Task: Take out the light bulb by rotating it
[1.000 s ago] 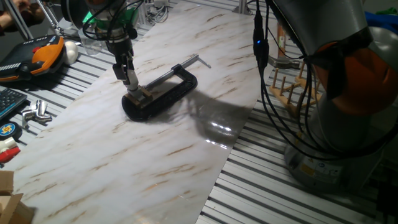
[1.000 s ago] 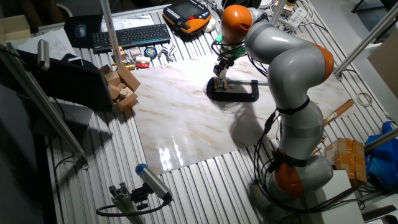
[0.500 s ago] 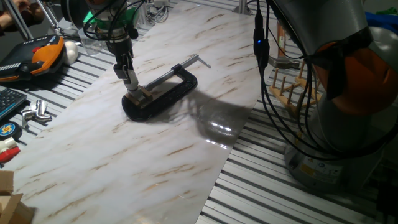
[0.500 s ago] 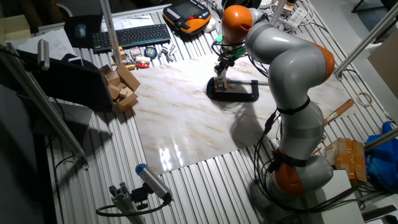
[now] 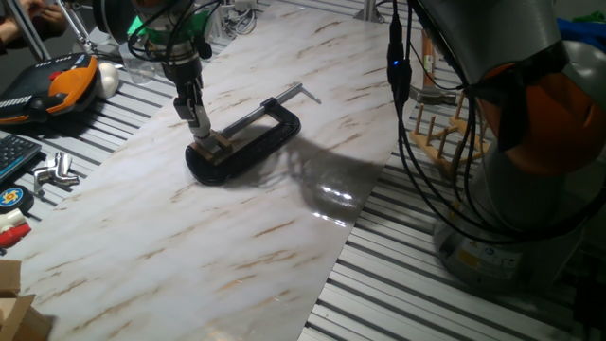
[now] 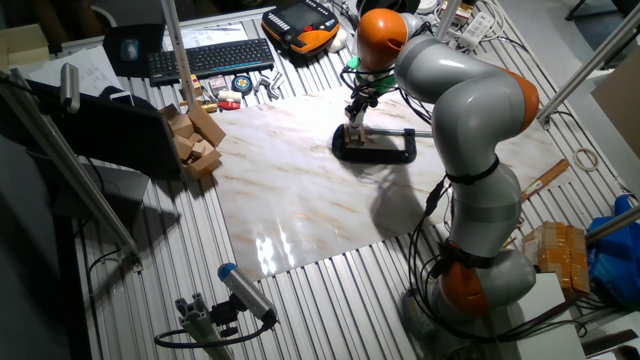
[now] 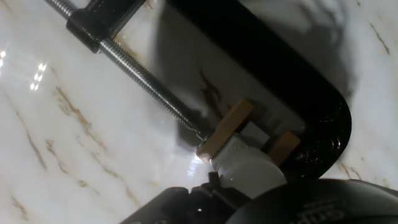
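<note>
The light bulb (image 7: pixel 247 167) is small, frosted and white. It sits in a tan wooden socket block (image 7: pixel 225 129) held in the jaw of a black C-clamp (image 5: pixel 248 142) on the marble board. My gripper (image 5: pixel 200 124) comes down from above and is shut on the bulb, just over the block (image 5: pixel 220 144). In the hand view the dark fingers (image 7: pixel 186 202) frame the bulb at the bottom edge, and the clamp screw (image 7: pixel 143 78) runs up to the left. In the other fixed view the gripper (image 6: pixel 352 127) stands over the clamp (image 6: pixel 378 150).
An orange-black pendant (image 5: pixel 59 83) and a white egg-shaped object (image 5: pixel 110 78) lie at the back left. Metal parts (image 5: pixel 55 170) lie at the left. A wooden peg rack (image 5: pixel 440 133) stands at the right of the board. Wooden blocks (image 6: pixel 195 140) and a keyboard (image 6: pixel 210 58) lie beyond the board.
</note>
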{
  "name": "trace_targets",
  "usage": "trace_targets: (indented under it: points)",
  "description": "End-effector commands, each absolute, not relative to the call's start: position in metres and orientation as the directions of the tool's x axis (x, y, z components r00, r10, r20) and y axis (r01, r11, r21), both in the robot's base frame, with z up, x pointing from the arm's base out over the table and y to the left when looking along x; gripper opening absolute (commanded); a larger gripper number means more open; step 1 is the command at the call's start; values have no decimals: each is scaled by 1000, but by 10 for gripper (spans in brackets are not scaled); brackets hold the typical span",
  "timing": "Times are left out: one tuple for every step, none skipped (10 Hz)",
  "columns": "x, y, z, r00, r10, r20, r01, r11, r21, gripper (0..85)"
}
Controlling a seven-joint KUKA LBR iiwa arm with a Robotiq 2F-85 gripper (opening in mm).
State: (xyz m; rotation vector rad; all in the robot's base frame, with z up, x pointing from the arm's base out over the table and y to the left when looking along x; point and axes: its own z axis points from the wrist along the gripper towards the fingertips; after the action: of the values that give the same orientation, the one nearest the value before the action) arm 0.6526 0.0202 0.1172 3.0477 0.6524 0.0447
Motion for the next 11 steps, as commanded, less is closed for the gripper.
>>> trace_targets:
  points:
    - [653, 20, 118, 911, 412, 24, 411, -911, 29, 0]
    - [653, 20, 118, 910, 415, 22, 414, -910, 27, 0]
    - [653, 20, 119, 903, 430, 19, 429, -903, 22, 0]
    - [653, 20, 119, 898, 439, 18, 439, -898, 23, 0]
    - [653, 20, 119, 891, 453, 24, 453, -891, 24, 0]
    - [653, 20, 119, 885, 465, 32, 465, -885, 23, 0]
    - [653, 20, 119, 878, 477, 38, 477, -879, 24, 0]
    - [653, 20, 119, 870, 491, 44, 490, -871, 26, 0]
    - [653, 20, 119, 863, 503, 49, 502, -864, 30, 0]
    - [653, 20, 119, 857, 513, 51, 512, -858, 32, 0]
    - [653, 20, 119, 850, 524, 57, 523, -852, 37, 0]
